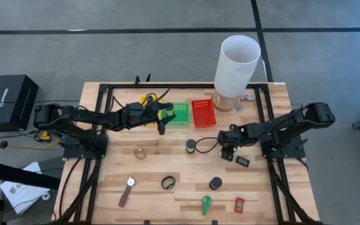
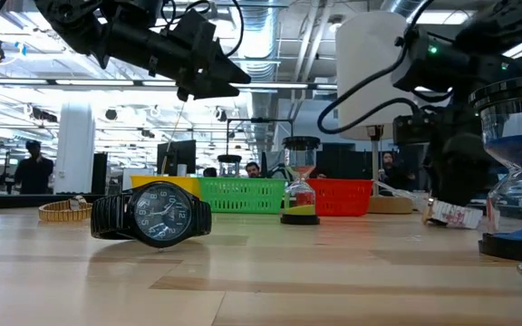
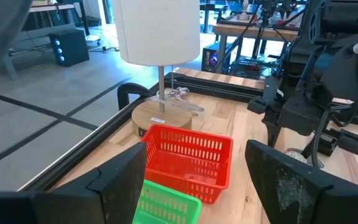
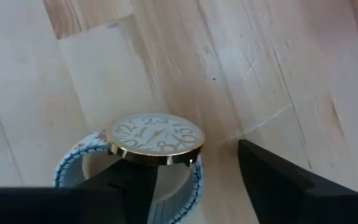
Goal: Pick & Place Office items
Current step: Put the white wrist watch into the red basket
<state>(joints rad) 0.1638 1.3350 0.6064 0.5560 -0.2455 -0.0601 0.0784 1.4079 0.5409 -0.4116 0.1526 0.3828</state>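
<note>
Office items lie scattered on the wooden table. A watch with a white face, gold rim and pale blue strap (image 4: pixel 156 140) lies flat under my right gripper (image 4: pixel 194 168), which points steeply down and is open; one finger (image 4: pixel 126 183) stands over the strap, the other (image 4: pixel 278 180) beside the watch on bare wood. In the high view that gripper (image 1: pixel 228 151) is right of the table's middle. My left gripper (image 1: pixel 163 120) hovers open above the green tray (image 1: pixel 180 114), with nothing between its fingers. My right gripper comes at the white-faced watch from above, its fingers on either side of the strap's part nearest the camera (image 4: pixel 185 186). One finger hides that part, so I cannot tell whether it touches the watch. The watch lies flat on the table.
A red tray (image 1: pixel 203 113) and a tall white cylinder on a round wooden base (image 1: pixel 236 59) stand at the far edge. Nearby lie a small hourglass (image 1: pixel 191 146), a black rectangle (image 1: pixel 244 161), a gold ring (image 1: pixel 141 152), a black watch (image 2: pixel 152 215), a dark round piece (image 1: pixel 215 183), a green clip (image 1: pixel 206 204) and a red rectangle (image 1: pixel 239 204).
</note>
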